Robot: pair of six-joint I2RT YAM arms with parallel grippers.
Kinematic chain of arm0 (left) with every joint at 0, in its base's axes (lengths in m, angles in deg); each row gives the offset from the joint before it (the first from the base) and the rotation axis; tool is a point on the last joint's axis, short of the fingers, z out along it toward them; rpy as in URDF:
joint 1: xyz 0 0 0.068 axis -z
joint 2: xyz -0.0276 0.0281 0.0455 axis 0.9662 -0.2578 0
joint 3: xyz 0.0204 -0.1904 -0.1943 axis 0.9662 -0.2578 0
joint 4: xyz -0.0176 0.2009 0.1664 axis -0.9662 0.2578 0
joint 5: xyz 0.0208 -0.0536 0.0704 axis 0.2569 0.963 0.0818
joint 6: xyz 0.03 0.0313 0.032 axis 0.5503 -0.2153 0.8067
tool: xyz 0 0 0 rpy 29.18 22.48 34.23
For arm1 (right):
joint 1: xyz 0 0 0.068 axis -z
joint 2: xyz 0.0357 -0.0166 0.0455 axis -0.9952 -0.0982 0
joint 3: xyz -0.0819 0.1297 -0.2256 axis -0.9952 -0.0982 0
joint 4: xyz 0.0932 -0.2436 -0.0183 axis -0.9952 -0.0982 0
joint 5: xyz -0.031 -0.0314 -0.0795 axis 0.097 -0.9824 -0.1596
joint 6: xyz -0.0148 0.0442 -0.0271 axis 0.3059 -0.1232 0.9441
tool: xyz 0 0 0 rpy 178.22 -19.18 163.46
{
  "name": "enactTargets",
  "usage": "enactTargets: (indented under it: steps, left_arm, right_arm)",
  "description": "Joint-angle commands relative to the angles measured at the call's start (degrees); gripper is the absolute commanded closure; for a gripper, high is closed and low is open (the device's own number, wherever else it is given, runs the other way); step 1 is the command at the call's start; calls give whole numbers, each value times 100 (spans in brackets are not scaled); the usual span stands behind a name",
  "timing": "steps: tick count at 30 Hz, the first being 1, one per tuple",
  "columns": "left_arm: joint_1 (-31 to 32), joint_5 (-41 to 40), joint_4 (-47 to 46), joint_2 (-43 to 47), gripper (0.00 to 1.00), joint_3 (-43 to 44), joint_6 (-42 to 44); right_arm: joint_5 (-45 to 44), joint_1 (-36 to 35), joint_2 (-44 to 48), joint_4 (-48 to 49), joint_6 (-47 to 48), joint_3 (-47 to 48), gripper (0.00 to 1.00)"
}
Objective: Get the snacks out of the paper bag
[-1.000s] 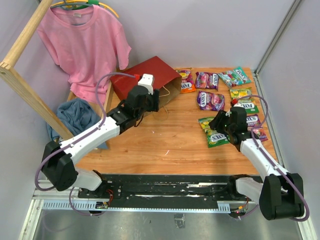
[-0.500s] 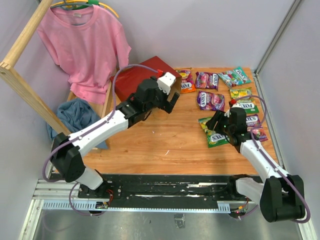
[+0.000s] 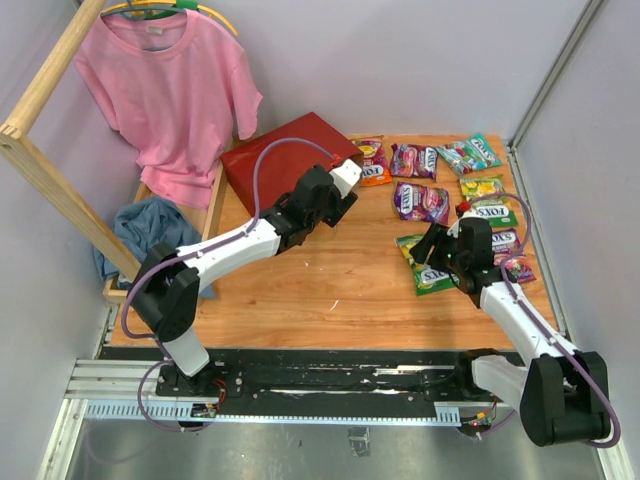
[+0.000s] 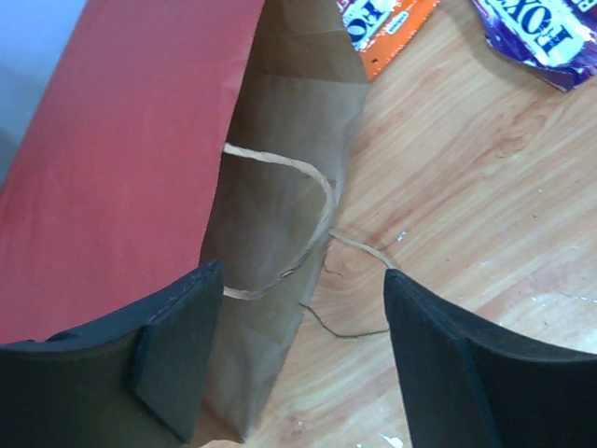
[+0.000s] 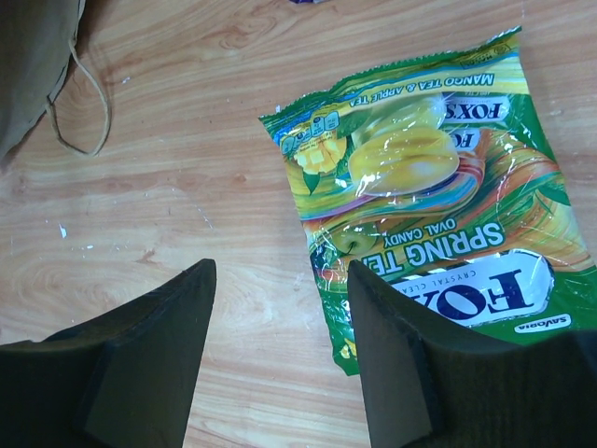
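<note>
The paper bag [image 3: 285, 160] lies flat at the back left, dark red side up, its mouth toward the snacks. My left gripper [image 3: 345, 192] hovers open at that mouth. In the left wrist view the gripper [image 4: 303, 271] straddles the brown kraft lip [image 4: 280, 205] and a loop handle [image 4: 322, 201], gripping nothing. Several snacks lie on the right: an orange packet [image 3: 372, 160], purple packets [image 3: 420, 200] and a green Fox's packet [image 3: 430, 268]. My right gripper [image 3: 432, 255] hangs open over the green packet's left edge, that edge and bare wood between its fingers [image 5: 159, 345].
A pink T-shirt [image 3: 170, 90] hangs on a wooden frame [image 3: 50, 170] at the back left, with a blue cloth [image 3: 150, 225] below it. Grey walls close in the table [image 3: 320, 290] behind and on the right.
My left gripper swung right along the bag to its mouth, and the bag lies as it did before. The right gripper's jaws widened a little over the green packet's left edge.
</note>
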Motion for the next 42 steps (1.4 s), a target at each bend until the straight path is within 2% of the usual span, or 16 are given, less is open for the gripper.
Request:
enactTargets:
  steps: [1, 3, 5, 7, 8, 13, 21, 25, 32, 39, 40, 42]
  left_arm:
    - [26, -377, -789, 62, 31, -139, 188]
    - [26, -329, -901, 106, 41, -175, 214]
    - [18, -324, -985, 138, 63, -208, 265]
    - [-23, -283, -1080, 185, 92, -242, 266]
    - [-68, -233, -1100, 216, 99, -243, 222]
    - [-332, -47, -1112, 342, 100, -262, 3]
    - [-809, -118, -878, 538, 100, -148, -426]
    - [-1009, -261, -814, 509, 100, -14, -576]
    - [-1020, -554, -888, 376, 99, 346, -461]
    - [-1020, -542, -995, 307, 99, 575, -328]
    - [-1020, -512, -965, 298, 99, 622, -311]
    - [-1020, -414, -870, 270, 99, 705, -281]
  right_arm:
    - [113, -79, 21, 87, 102, -116, 40]
    - [126, -74, 7, 92, 117, -119, 40]
    - [155, -76, -4, 95, 125, -104, 40]
    - [100, -118, 17, 55, 153, -44, 42]
    - [-48, -190, 51, -9, 181, 16, 42]
    - [-867, -700, 104, -379, 363, 394, 41]
    - [-777, -1233, -206, -42, 156, 587, 41]
    - [-559, -1707, -578, 717, -115, 672, 40]
    - [-477, -2335, -1983, 1675, -829, 1417, 42]
    - [-467, -2567, -3653, 3892, -2216, 1786, 49]
    - [-554, -2602, -3935, 4336, -2358, 1907, 49]
    - [-865, -2644, -4567, 4610, -2660, 2240, 46]
